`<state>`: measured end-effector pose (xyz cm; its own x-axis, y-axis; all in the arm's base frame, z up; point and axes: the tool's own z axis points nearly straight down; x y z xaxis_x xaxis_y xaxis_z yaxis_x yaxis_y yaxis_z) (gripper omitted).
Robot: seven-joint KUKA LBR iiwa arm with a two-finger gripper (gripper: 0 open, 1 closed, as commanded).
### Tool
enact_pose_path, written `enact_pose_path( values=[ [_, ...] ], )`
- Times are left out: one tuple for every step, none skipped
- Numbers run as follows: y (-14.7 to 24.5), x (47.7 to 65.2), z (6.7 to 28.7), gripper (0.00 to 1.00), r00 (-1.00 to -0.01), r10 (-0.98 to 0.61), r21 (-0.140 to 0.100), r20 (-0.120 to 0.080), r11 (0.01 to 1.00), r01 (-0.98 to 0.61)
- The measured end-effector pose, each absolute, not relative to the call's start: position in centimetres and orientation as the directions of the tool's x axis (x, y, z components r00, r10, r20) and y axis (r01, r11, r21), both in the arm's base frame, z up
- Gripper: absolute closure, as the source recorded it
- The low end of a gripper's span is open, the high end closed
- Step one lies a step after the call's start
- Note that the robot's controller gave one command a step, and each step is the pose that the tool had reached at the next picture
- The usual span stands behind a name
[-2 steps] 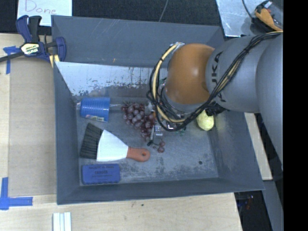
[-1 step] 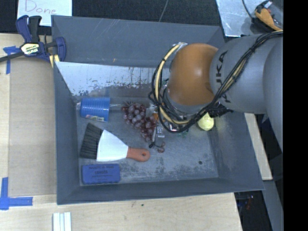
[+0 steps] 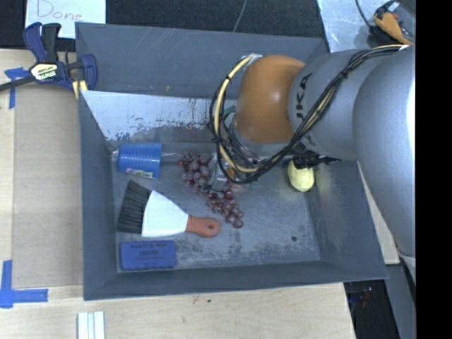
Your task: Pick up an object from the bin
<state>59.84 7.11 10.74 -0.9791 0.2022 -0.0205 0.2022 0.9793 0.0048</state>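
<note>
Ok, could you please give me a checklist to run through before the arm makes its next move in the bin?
1. End effector at the grapes: ok, it sits over the bunch's upper part.
2. Grapes held: cannot tell, the arm hides the contact.
3. Cup lying apart to the left: ok.
4. Brush apart from the end effector: ok, but its orange handle end lies near the bunch's lower end.
5. Yellow fruit free of the arm: cannot tell, it lies right beside it.
6. Blue block at the front left, out of the way: ok.
</note>
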Motion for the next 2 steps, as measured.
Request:
enact_pose_path(
  values=[
    [7.13,59.83,10.74,1.0,-0.979,0.201,0.005,-0.02,0.98,0.201],
    [7.13,59.83,10.74,1.0,-0.979,0.201,0.005,-0.02,0.98,0.201]
  ],
)
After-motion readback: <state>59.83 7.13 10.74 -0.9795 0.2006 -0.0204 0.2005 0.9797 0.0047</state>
